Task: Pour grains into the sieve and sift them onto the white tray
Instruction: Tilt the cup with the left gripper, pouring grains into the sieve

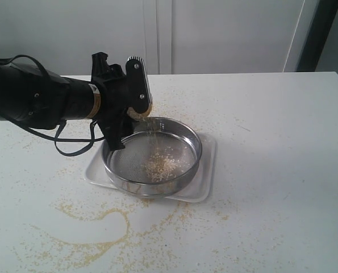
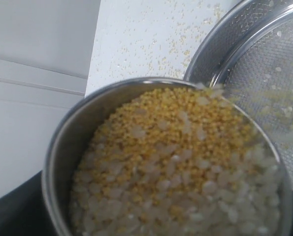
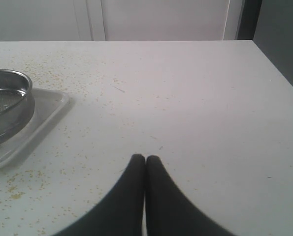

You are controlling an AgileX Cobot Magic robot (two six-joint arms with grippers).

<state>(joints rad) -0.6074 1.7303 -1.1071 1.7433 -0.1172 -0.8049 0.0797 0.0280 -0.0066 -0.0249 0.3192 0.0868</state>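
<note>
Steel cup is tipped over the sieve rim at about 11 o'clock. The left claw is pinching it, and grains are streaming onto the mesh. The sieve sits on the white tray, mid-table.

My worry is that the pour is right at the rim, so a steeper tilt could dump the load over the edge (the table already has spilled meal at 7 o'clock). The tray's barely wider than the sieve, so there's little margin for sifting.

The right claw is pressed together over bare table, well apart from the tray. Loads of open room at 3 o'clock.
</note>
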